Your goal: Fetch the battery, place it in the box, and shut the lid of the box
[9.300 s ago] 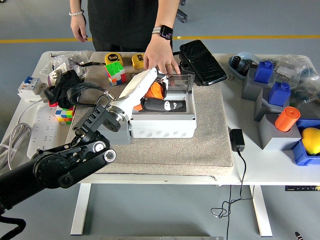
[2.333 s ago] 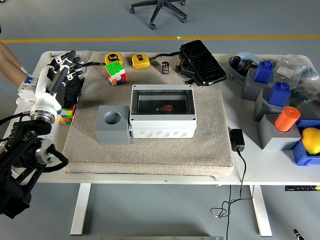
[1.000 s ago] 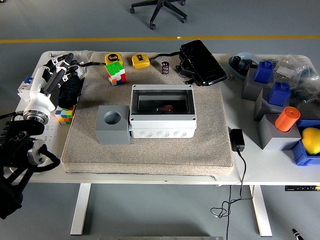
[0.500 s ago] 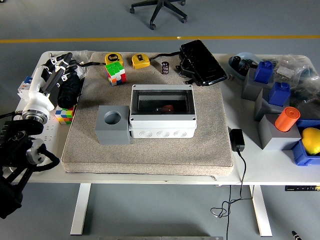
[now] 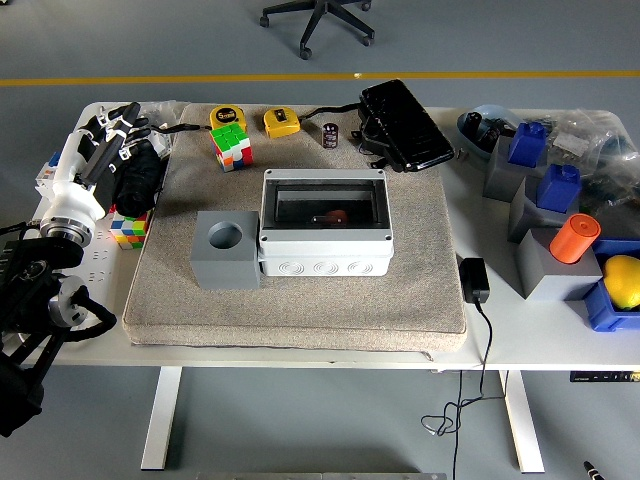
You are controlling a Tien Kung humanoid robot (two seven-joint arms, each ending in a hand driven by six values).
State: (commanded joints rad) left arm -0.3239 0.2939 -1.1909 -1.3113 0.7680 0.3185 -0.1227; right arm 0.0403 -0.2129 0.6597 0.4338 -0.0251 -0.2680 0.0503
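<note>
The grey box [image 5: 324, 250] sits on the beige mat [image 5: 300, 300] with its clear lid [image 5: 325, 206] down. Through the lid I see a dark and orange object [image 5: 330, 216] inside; I cannot tell more about it. A small black cylinder [image 5: 330, 135] stands on the mat behind the box. My left hand [image 5: 105, 135] is over the table's left end, well away from the box, with its fingers stretched out and holding nothing. My right arm is out of view.
A grey block with a round hole [image 5: 226, 249] touches the box's left side. Two tape measures [image 5: 280, 122], a colour cube [image 5: 231, 145] and a black case [image 5: 405, 125] lie behind. A smaller cube [image 5: 129, 227] lies left. Blue and grey blocks, an orange cylinder [image 5: 574, 238] stand right.
The person's hand has left and the box lid is down. My left arm has pulled back from the box to the table's left end and shifted slightly further left in the last second.
</note>
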